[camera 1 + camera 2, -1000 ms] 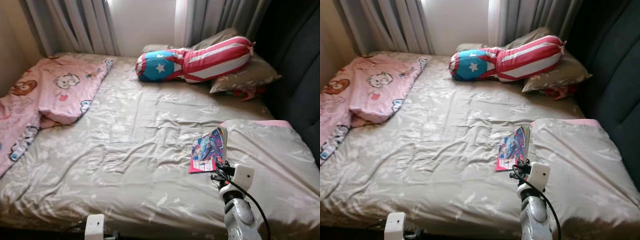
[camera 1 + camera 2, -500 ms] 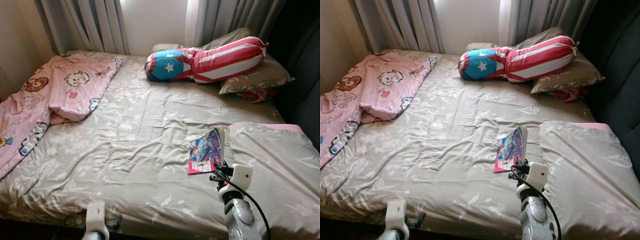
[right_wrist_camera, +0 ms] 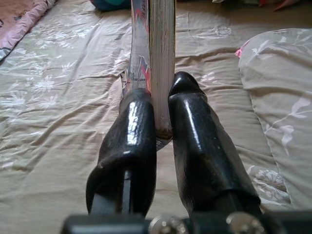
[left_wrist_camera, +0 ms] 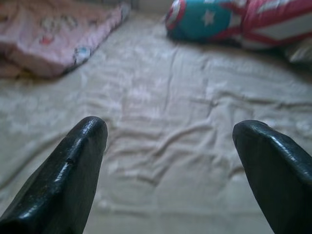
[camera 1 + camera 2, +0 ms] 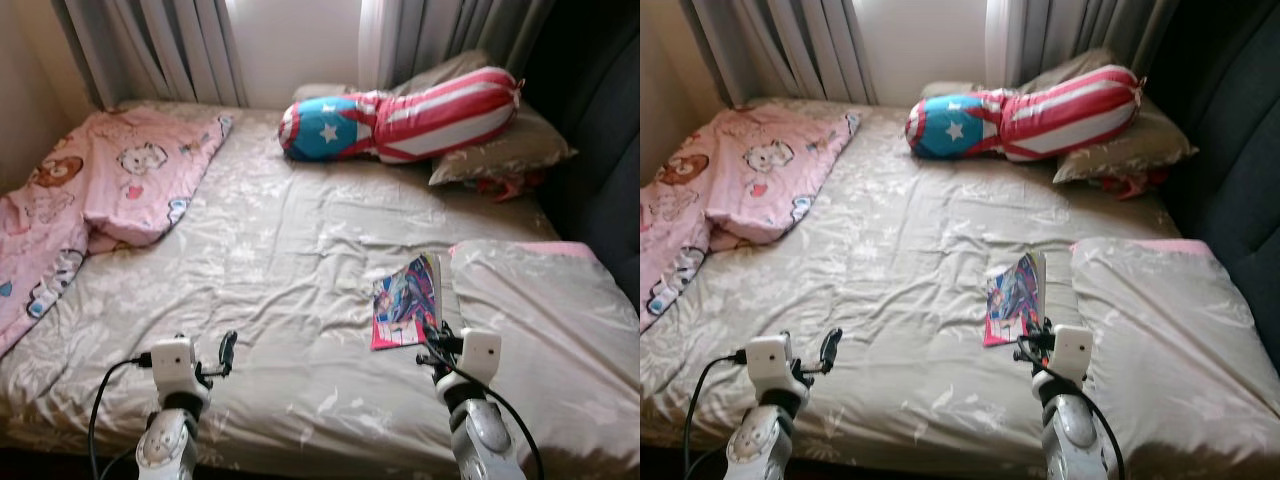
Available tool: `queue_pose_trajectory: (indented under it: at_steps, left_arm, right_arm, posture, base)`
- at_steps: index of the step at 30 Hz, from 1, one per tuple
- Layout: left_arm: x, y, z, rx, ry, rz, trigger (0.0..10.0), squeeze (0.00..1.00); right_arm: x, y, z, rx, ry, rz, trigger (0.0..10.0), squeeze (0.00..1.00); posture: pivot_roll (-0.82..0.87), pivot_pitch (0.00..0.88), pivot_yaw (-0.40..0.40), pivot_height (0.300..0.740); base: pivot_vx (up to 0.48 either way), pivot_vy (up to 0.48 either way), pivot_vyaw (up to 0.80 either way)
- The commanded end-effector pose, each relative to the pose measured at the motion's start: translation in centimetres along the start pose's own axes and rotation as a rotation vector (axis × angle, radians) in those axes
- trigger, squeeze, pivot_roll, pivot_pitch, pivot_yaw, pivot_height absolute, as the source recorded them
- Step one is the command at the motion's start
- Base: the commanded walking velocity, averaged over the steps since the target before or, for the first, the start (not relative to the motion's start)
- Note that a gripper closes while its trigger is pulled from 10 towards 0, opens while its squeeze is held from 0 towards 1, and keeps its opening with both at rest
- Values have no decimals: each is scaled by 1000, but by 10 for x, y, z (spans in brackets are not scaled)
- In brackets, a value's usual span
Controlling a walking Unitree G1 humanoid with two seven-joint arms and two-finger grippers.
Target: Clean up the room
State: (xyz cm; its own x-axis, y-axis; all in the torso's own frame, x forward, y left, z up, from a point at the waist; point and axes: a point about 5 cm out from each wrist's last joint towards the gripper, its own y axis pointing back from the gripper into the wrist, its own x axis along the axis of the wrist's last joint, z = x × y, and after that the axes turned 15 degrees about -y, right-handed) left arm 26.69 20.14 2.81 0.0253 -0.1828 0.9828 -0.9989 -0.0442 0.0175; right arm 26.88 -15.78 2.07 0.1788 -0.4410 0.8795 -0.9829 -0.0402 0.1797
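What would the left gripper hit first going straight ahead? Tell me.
Probably the bedsheet: the open left gripper points low across bare bed. Further along lies the star bolster; depth is unclear.

I see a big bed w/ a beige sheet (image 5: pixel 290 250) w/ pale flower prints. A pink blanket w/ cartoon bears & cats (image 5: pixel 100 190) is on it. The long bolster pillow (image 5: pixel 400 115) has a blue end w/ a white star, rest is red & white stripes. Under it, a beige flowery pillow (image 5: pixel 510 150). A 2nd beige flowery pillow w/ a pink edge (image 5: pixel 540 300). The thick book w/ a bright blue, pink & red cover (image 5: pixel 405 302) has pale page edges. My right gripper (image 3: pixel 163 114) has shiny black fingers, same as the left gripper (image 4: pixel 170 146). Arms silver, wrist boxes white. Curtains (image 5: pixel 170 45) grey, headboard (image 5: pixel 600 130) dark grey-blue.
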Motion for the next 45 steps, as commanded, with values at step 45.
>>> queue_pose_trajectory:
  at_steps: [45]
  left_arm:
    - [27, -8, 23, -56, 51, 48, 10000, 0]
  right_arm:
    - [14, -3, -5, 27, 38, 75, 10000, 0]
  posture:
    - [-88, 50, -73, 662]
  base:
    - [0, 0, 0]
